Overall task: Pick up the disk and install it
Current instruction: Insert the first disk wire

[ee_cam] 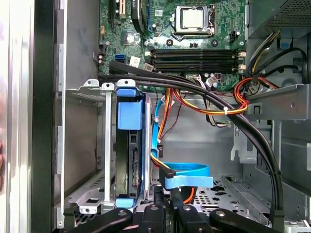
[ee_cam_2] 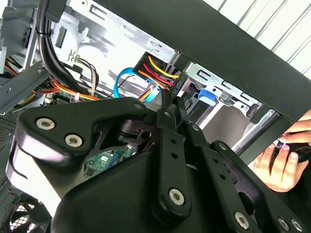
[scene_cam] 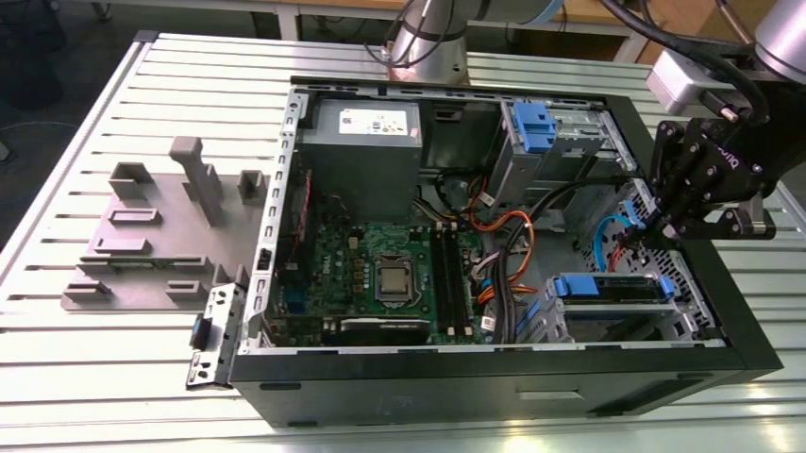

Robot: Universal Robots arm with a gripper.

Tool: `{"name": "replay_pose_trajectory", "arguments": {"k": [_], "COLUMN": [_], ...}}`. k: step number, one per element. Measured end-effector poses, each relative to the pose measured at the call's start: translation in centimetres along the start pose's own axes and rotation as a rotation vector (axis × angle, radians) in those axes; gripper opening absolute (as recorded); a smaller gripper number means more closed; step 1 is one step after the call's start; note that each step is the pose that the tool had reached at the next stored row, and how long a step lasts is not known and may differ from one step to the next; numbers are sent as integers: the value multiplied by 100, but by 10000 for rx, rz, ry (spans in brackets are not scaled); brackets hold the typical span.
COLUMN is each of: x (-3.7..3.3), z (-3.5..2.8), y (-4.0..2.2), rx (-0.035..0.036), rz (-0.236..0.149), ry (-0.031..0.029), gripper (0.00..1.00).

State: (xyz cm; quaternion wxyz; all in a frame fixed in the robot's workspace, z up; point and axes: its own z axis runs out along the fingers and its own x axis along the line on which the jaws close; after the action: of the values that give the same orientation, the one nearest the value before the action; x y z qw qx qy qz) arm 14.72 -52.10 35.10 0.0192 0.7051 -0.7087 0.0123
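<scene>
We see the disk seated in its bay inside the case, so installation looks near finished. Our jaws hover beside it, closed on a cable connector; retreat needs care around cables.

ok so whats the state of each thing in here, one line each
computer case: lying on its side, side panel off, inside exposed
disk: seated on edge in the grey metal drive bay, blue end tab facing out
gripper: inside the case at the exterior view's right, beside the drive bay, holding a cable connector
cpu socket: chip bare, no cooler on it
</scene>
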Motion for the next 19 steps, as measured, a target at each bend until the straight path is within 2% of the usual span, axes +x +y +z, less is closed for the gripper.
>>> {"name": "replay_pose_trajectory", "arguments": {"k": [11,19], "x": [9,46], "z": [2,13], "y": [69,75], "rx": [66,110], "rz": [4,5], "ry": [0,-2], "gripper": [16,16]}}
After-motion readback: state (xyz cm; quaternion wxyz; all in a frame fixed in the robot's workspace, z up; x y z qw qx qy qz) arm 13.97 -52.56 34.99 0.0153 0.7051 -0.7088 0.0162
